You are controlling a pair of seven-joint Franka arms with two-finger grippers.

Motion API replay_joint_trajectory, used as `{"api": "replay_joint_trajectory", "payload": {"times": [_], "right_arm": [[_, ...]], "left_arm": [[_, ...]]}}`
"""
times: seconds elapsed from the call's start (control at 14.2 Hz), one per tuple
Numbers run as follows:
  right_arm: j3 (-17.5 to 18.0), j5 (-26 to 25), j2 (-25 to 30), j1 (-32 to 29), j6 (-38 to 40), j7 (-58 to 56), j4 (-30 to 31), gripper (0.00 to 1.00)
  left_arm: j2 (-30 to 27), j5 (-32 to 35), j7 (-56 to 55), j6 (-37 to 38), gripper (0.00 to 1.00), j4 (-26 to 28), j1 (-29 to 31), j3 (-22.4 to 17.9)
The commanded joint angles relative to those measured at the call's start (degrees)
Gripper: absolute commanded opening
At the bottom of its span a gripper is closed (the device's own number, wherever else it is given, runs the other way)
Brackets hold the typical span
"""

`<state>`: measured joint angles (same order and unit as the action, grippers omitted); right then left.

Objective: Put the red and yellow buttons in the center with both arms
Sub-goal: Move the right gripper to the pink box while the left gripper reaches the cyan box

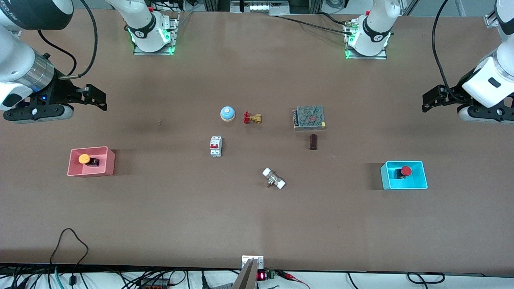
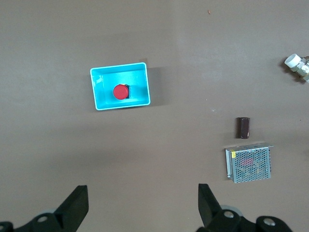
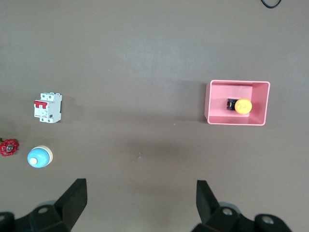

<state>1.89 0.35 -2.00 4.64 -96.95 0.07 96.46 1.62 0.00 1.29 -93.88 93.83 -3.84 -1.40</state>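
While both my arms hang above the worktop [image 1: 257,224], the front view shows my right gripper [image 1: 94,97] over bare surface near the right arm's end, fingers spread and holding nothing, and my left gripper [image 1: 431,97] over the left arm's end, likewise spread and empty. The yellow button [image 1: 85,159] lies in the pink tray [image 1: 72,168] toward the right arm's end of the worktop, and the red button [image 1: 404,171] lies in the cyan tray [image 1: 421,182] toward the left arm's end. Around the middle of the worktop sit a blue dome bell [image 1: 227,113], a brass valve [image 1: 252,118] just beside it, a white circuit breaker [image 1: 215,146], a metal mesh power supply [image 1: 309,117], a small dark block [image 1: 313,141] nearer the camera than the supply, and a white-capped fitting [image 1: 274,178]. In my left wrist view, my two black fingers [image 2: 77,205] stand wide apart over bare brown surface, with the red button upright inside the cyan tray. In my right wrist view, my fingers [image 3: 75,200] are equally wide, with the yellow button inside the pink tray and the breaker and bell well apart from it.
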Motion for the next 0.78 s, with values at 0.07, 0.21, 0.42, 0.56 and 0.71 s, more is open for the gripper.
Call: {"api": "replay_joint_trajectory", "payload": {"times": [0.07,0.21,0.42,0.56,0.71], "right_arm": [[-0.22,-0.79,-1.08,0.19,1.33,0.64,-1.8,1.0],[-0.22,-0.79,-1.08,0.28,1.24,0.63,-1.8,1.0],[-0.13,-0.7,-2.13,-0.86,-0.16,0.9,-2.07,1.0],[-0.04,-0.88,-2.92,-3.57,-2.88,0.2,-1.11,1.0],[0.13,-1.05,-3.19,-5.34,-3.5,-2.51,0.48,1.0]], "left_arm": [[-0.57,1.23,0.03,-0.08,1.0,-0.14,-0.55,-0.27],[-0.57,1.23,0.03,-0.08,1.0,-0.14,-0.55,-0.18],[-0.57,1.23,-0.05,-0.08,1.0,-0.14,-0.55,-0.27],[-0.48,1.23,-0.23,-0.08,1.0,-0.14,-0.55,-0.27],[-0.04,1.23,-0.14,0.54,1.0,-0.14,-0.55,-0.18]]}}
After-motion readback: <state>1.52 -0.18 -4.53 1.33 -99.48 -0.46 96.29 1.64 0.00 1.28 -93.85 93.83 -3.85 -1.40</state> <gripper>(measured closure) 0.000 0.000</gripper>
